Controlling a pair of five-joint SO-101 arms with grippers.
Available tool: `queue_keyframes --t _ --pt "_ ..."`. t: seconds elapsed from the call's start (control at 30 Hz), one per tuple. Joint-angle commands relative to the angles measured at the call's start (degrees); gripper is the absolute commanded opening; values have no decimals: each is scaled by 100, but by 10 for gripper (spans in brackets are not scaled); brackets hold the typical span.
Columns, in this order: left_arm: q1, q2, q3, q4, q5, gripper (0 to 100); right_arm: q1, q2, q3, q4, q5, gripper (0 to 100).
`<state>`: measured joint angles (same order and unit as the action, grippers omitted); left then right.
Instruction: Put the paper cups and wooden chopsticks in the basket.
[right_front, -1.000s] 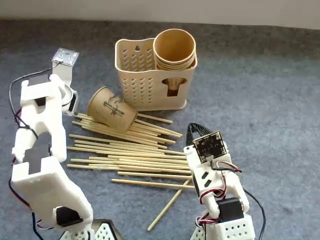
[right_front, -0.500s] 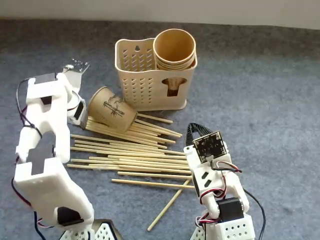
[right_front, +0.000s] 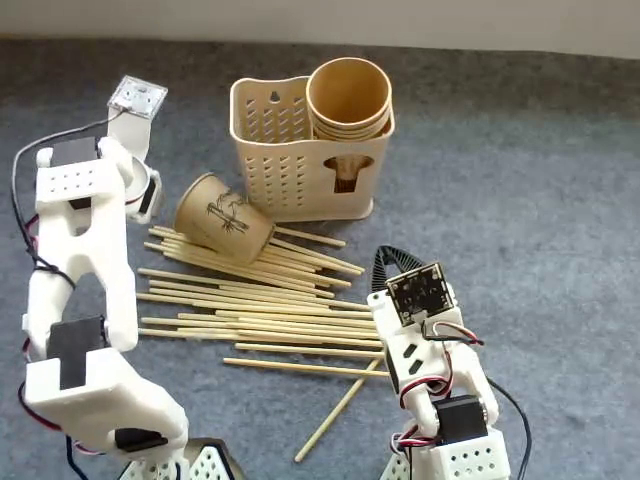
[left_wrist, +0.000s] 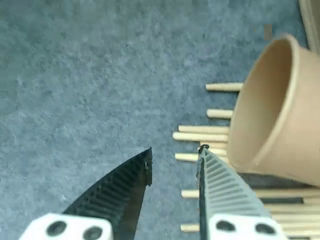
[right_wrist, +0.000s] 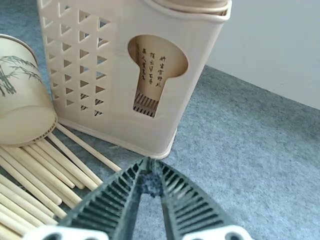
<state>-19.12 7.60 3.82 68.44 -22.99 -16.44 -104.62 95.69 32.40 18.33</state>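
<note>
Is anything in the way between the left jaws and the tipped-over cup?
Nothing visible. The left gripper, jaws open, sits right beside the open mouth of the tipped paper cup; only carpet and chopstick ends lie between them.

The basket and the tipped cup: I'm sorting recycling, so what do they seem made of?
The basket looks like moulded cream plastic, smooth and matte, with crisp triangular holes. The tipped cup seems brown paper, matte, with a printed bamboo sketch; any lining cannot be told.
</note>
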Motion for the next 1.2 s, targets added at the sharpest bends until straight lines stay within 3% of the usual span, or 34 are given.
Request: queue_keyframes --t 0.0,0.13,0.7,1.0,1.17 --pt "-48 -40 40 -1081 527 158 22 -66 567 48 70 9" --pt "92 48 40 -1213 1222 158 22 -66 567 48 70 9" --pt "1253 -1042 154 1468 1231 157 22 -66 567 31 70 9" --pt "1991 -2360 1508 1495 1222 157 22 -66 567 31 70 9" --pt "2105 -3046 2105 1116 1204 161 22 -66 567 31 70 9"
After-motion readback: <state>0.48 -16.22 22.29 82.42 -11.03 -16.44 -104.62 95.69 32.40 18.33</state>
